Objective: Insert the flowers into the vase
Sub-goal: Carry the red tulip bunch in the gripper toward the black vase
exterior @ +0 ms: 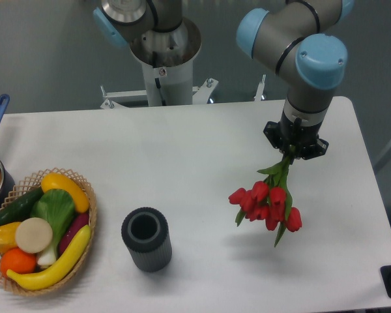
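You have the flowers (268, 202) hanging buds-down at right, jaws clenched on their stem ends; they look light and floppy, so keep that stem grip, vase (146, 239) well left.

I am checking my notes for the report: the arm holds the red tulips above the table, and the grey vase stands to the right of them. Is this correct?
Not quite. The camera view shows the vase standing to the left of the tulips, near the wicker basket. The rest is right: the arm holds the red tulips above the table.
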